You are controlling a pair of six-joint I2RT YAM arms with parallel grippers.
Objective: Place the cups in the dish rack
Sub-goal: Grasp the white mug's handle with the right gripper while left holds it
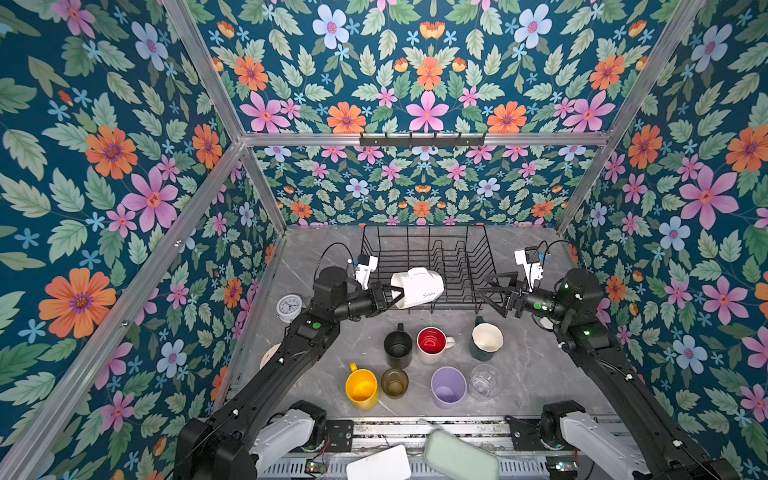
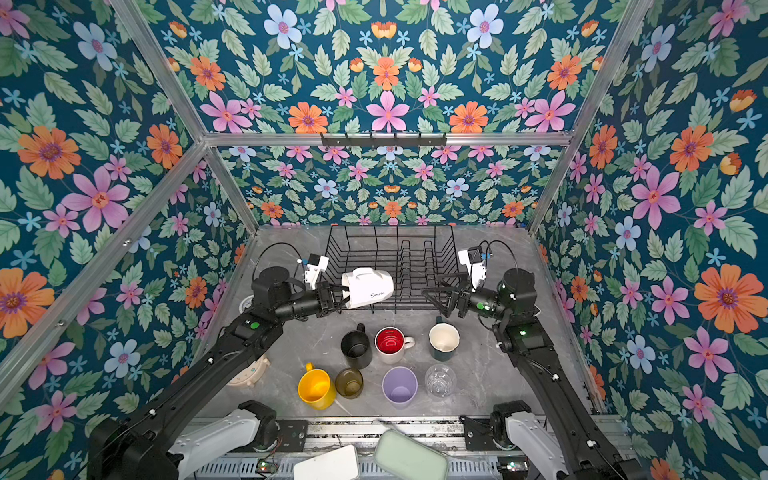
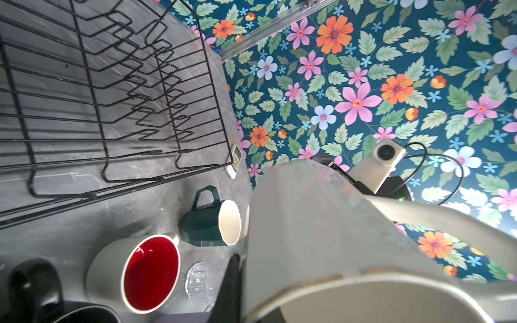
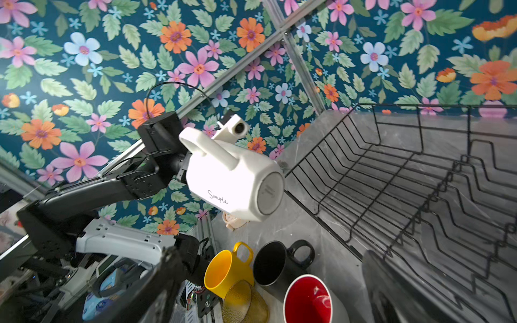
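My left gripper (image 1: 393,294) is shut on the rim of a white mug (image 1: 417,289) (image 4: 232,181). It holds the mug in the air on its side, handle up, over the front left part of the black wire dish rack (image 1: 478,257). One dark finger (image 3: 233,282) lies along the mug's outer wall. My right gripper (image 1: 488,295) stands open and empty by the rack's front right corner. Several cups stand in front of the rack: black mug (image 1: 398,347), red-inside mug (image 1: 432,343), teal mug (image 1: 486,340), yellow mug (image 1: 361,388), olive glass (image 1: 394,382), lilac tumbler (image 1: 448,386), clear glass (image 1: 484,380).
A white clock (image 1: 289,307) stands at the table's left edge, and a cream clock (image 2: 249,374) lies under the left arm. A remote (image 3: 235,160) lies by the rack's right side. A green box (image 1: 459,455) and a white box (image 1: 378,463) sit past the front rail.
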